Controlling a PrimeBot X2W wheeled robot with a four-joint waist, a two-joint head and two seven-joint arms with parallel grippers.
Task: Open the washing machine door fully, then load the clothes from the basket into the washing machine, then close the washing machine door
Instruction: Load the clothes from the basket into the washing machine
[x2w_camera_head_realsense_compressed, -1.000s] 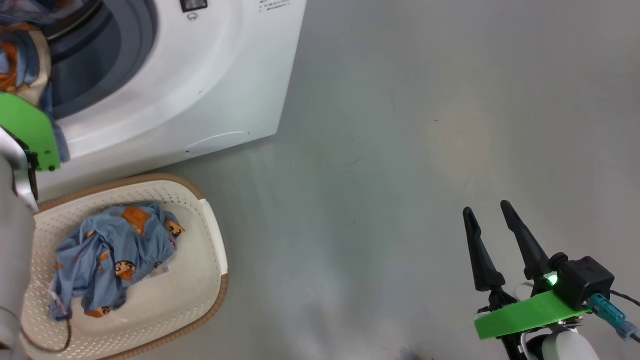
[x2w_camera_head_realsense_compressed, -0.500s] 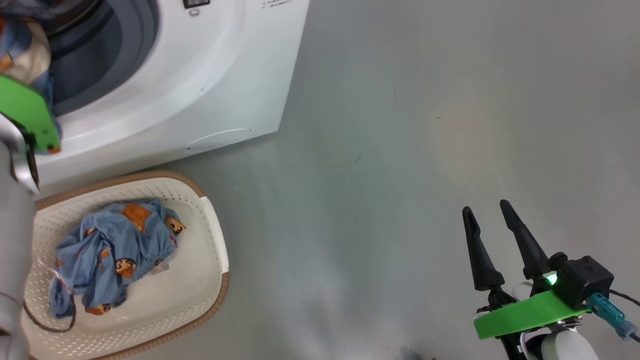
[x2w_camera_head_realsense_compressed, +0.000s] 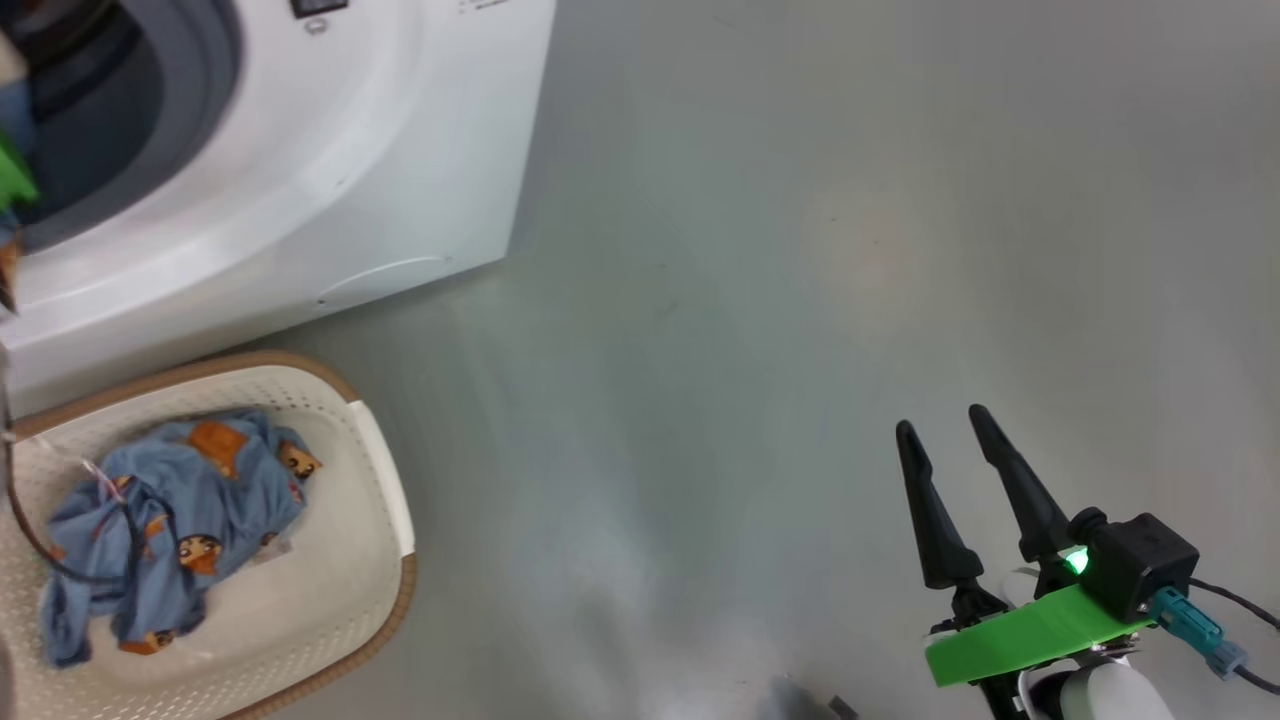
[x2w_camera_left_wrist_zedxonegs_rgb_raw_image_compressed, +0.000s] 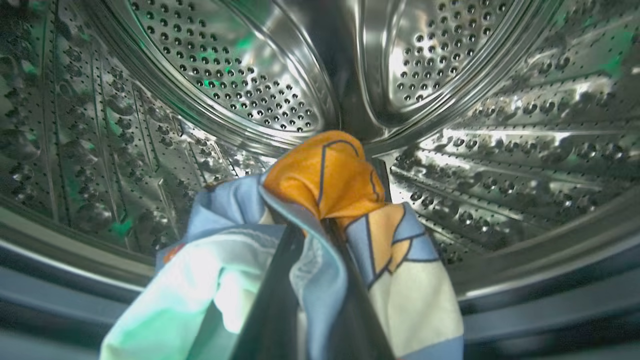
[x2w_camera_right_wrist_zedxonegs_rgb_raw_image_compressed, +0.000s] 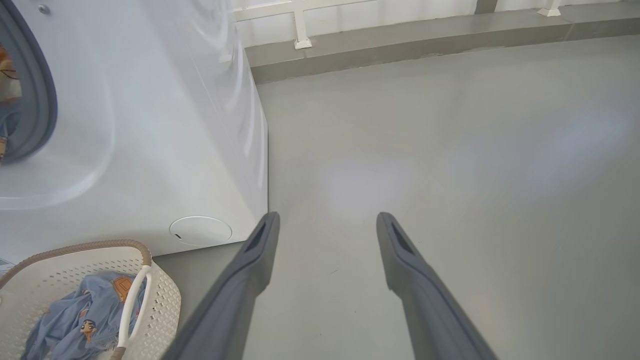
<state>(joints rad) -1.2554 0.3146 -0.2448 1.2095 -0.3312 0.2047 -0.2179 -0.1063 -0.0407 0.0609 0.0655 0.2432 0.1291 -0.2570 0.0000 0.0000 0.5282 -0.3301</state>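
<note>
**Head view:** The whole picture has slid sideways since a second ago, so the camera has turned. The basket (x2w_camera_head_realsense_compressed: 385, 500) stands near left on the floor (x2w_camera_head_realsense_compressed: 750, 300), just in front of the washing machine (x2w_camera_head_realsense_compressed: 300, 150), with a heap of clothes (x2w_camera_head_realsense_compressed: 170, 520) in it. Beyond the camera's own shift, the green bracket (x2w_camera_head_realsense_compressed: 12, 180) of the left arm has climbed further into the machine's open mouth. The right claw (x2w_camera_head_realsense_compressed: 960, 470) hangs well apart at the near right, fingers spread and holding nothing.

**Left wrist view:** The left claw (x2w_camera_left_wrist_zedxonegs_rgb_raw_image_compressed: 320, 235) is inside the steel drum (x2w_camera_left_wrist_zedxonegs_rgb_raw_image_compressed: 225, 75), past the grey-blue gasket (x2w_camera_left_wrist_zedxonegs_rgb_raw_image_compressed: 550, 310). Its fingers are drawn together, with a blue and orange garment (x2w_camera_left_wrist_zedxonegs_rgb_raw_image_compressed: 325, 180) pinched between them and draped over them. It looks carried in but not yet let go, so release is probably the step in hand.

**Right wrist view:** The right claw (x2w_camera_right_wrist_zedxonegs_rgb_raw_image_compressed: 327, 216) stands wide over bare floor, right of the machine's round flap (x2w_camera_right_wrist_zedxonegs_rgb_raw_image_compressed: 200, 230). With clothes left in the basket, loading is unfinished and the door must wait.
</note>
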